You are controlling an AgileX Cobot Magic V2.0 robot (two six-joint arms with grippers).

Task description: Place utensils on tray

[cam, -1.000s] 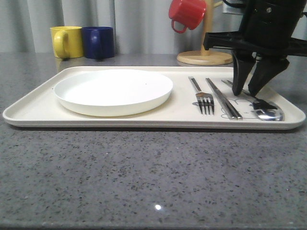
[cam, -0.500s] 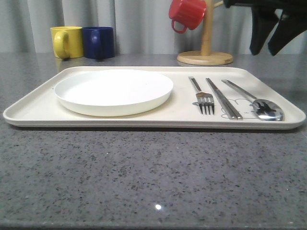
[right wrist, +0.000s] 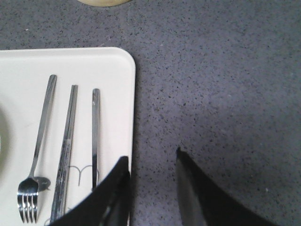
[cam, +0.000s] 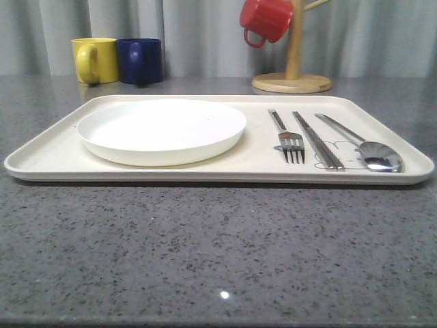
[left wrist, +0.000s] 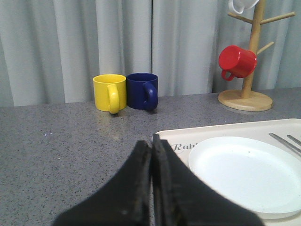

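Observation:
The cream tray (cam: 54, 160) lies across the table. On its right part lie three silver utensils side by side: a fork (cam: 289, 140), a pair of chopsticks (cam: 317, 140) and a spoon (cam: 372, 154). The right wrist view looks down on the fork (right wrist: 35, 162), chopsticks (right wrist: 66, 150) and spoon handle (right wrist: 95, 136) near the tray's corner (right wrist: 124, 59). My right gripper (right wrist: 151, 161) is open and empty, high above the tray's right edge and the bare table. My left gripper (left wrist: 151, 141) is shut with nothing in it, near the tray's far left corner (left wrist: 164, 136).
A round white plate (cam: 161, 128) sits on the tray's left part. A yellow mug (cam: 94, 59) and a blue mug (cam: 140, 60) stand behind the tray at the far left. A wooden mug tree (cam: 292, 68) with a red mug (cam: 266, 19) stands far right.
My right gripper, open throughout, has risen from just over the spoon and left the front view. The spoon stays flat on the tray.

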